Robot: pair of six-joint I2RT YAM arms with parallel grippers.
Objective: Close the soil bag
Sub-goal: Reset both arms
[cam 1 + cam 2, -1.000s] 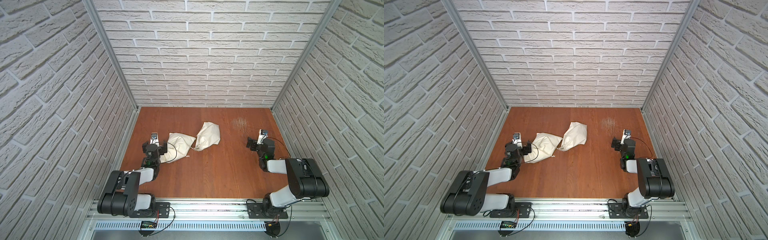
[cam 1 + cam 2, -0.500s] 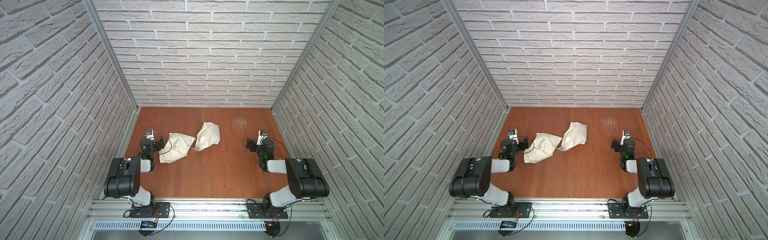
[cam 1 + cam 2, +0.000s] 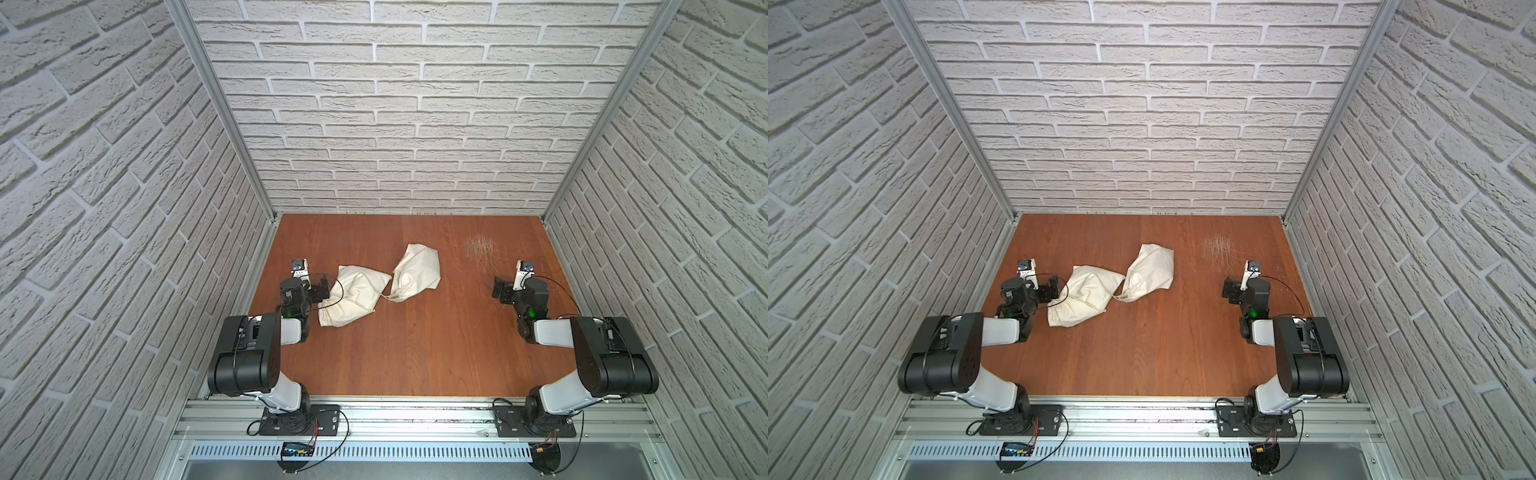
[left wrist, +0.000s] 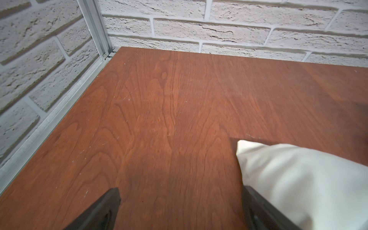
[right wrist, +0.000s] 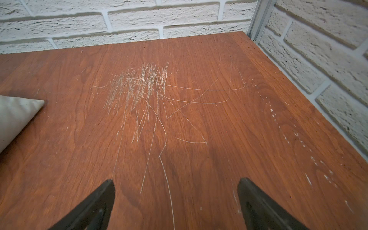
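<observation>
**Both grippers released, nothing held**

Left gripper [image 4: 181, 197]: jaws wide, empty. The nearer cloth bag [image 4: 298, 179] overlaps one finger [image 4: 258, 209]; contact unclear. Right gripper [image 5: 177, 184]: wide, empty, over bare table [image 5: 199, 159]. Wrist views catch only bag corners. Both top views show the nearer cloth bag touching the farther cloth bag [image 3: 419, 274], left of table centre.

The brown wooden table [image 3: 415, 353] had a patch of pale scratches [image 3: 478, 246] near the white brick wall [image 3: 395, 124] at its back.
</observation>
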